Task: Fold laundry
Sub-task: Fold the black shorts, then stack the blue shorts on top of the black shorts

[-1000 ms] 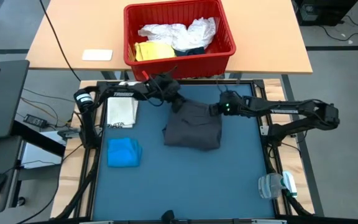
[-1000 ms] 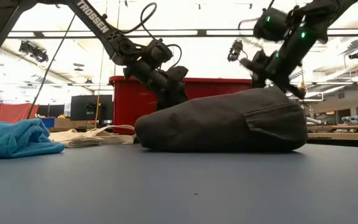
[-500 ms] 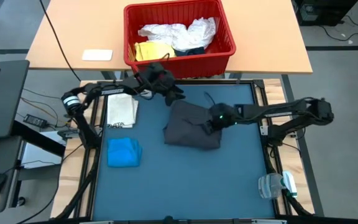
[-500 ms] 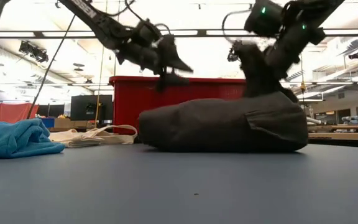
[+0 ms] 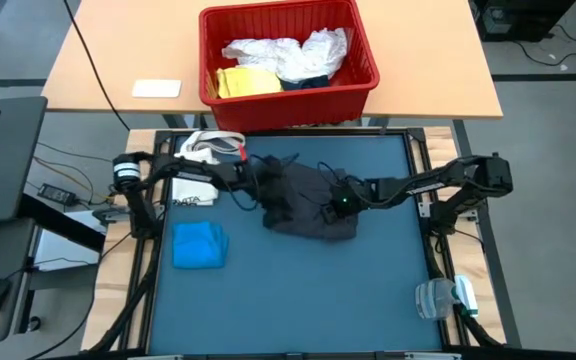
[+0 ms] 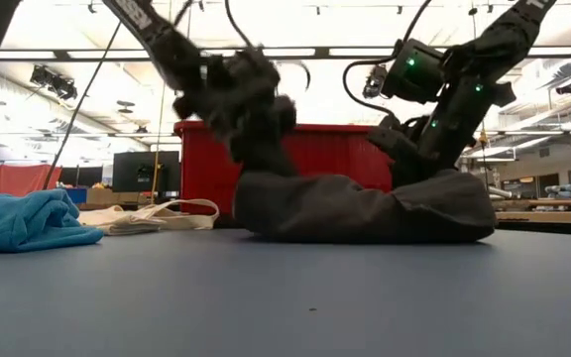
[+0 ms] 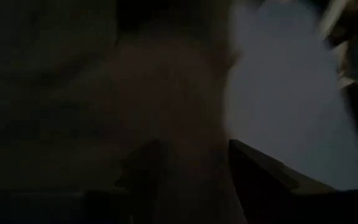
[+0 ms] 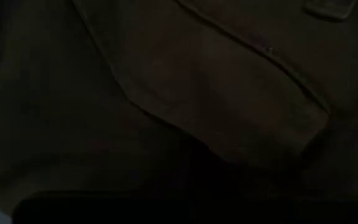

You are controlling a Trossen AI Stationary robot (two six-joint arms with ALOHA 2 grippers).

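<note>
The dark grey garment lies folded in a compact bundle at the middle of the blue worktop, a little above centre in the high view. Both arms reach into it from opposite sides. The left gripper presses on the garment's left part; in the left wrist view its jaws stand partly apart over the dark cloth, but whether they pinch any of it cannot be told. The right gripper sits on the garment's right half, with a green light glowing at its wrist; its jaws are buried against the fabric, and how far they are closed cannot be told. In the low view the garment is a low mound with both grippers pushed down into its top.

A bright blue garment lies folded at the worktop's left side, below a small cream tote bag. At the top of the frame, a red basket on a wooden table holds a white lacy garment and a yellow garment. A clear plastic item with green trim rests at the lower right.
</note>
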